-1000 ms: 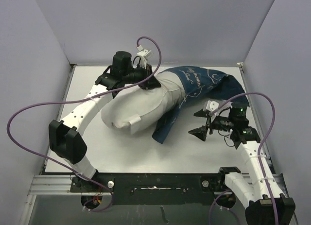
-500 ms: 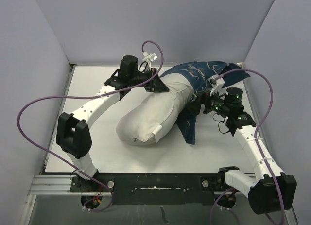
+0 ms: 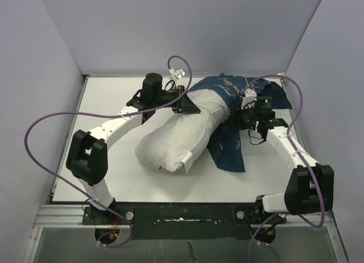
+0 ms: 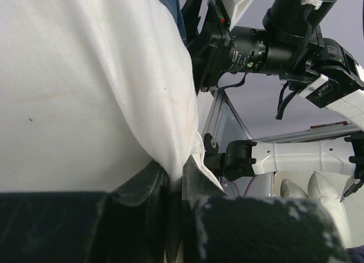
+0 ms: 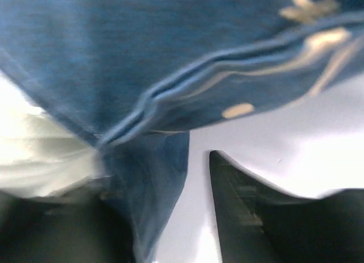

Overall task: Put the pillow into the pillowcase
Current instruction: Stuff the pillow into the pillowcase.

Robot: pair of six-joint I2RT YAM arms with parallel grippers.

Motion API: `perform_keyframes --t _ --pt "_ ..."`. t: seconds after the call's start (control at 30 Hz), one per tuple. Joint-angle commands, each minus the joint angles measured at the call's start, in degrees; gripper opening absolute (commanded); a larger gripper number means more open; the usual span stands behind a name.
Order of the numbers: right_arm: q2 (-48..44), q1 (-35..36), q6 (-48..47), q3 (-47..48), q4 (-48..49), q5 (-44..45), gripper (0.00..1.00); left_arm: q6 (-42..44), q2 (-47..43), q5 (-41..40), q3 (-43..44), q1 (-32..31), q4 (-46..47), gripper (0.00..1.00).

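The white pillow (image 3: 170, 143) lies across the middle of the table, its far end tucked into the navy pillowcase (image 3: 230, 152), which spreads to the back right. My left gripper (image 3: 190, 107) sits at the pillow's upper edge, by the pillowcase's mouth. In the left wrist view it (image 4: 173, 186) is shut on a pinch of the pillow (image 4: 85, 75). My right gripper (image 3: 236, 118) is at the pillowcase's edge on the pillow's right side. In the right wrist view a blurred fold of pillowcase (image 5: 165, 58) hangs between the jaws (image 5: 165, 178). White table shows between the fold and the right finger (image 5: 256, 212).
Grey walls close in the white table (image 3: 114, 178) on the left, back and right. Purple cables (image 3: 34, 138) loop off both arms. A black rail (image 3: 182, 212) runs along the near edge. The right arm's wrist (image 4: 267, 44) shows close behind the pillow.
The right arm has swung from the right side of the table up to the pillowcase's edge, and its jaws have narrowed. The left gripper has carried the pillow slightly right; the pillowcase's lower flap shifted right.
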Motion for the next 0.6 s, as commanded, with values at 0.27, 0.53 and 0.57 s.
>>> perform_keyframes --t 0.27,0.53,0.57 --pt "-2.1 6.2 -22.7 27.0 -5.5 -54.8 0.0 6.8 4.5 -3.9 2.8 -4.5 13.8 0.0" --pt "11.1 8.2 -25.0 38.9 -21.8 -51.3 0.0 4.7 11.9 -30.0 6.4 -10.2 20.8 0.0" --pt "13.6 8.1 -27.8 41.1 -25.5 -48.0 0.0 4.4 12.0 -32.3 5.8 -10.5 23.0 0.0"
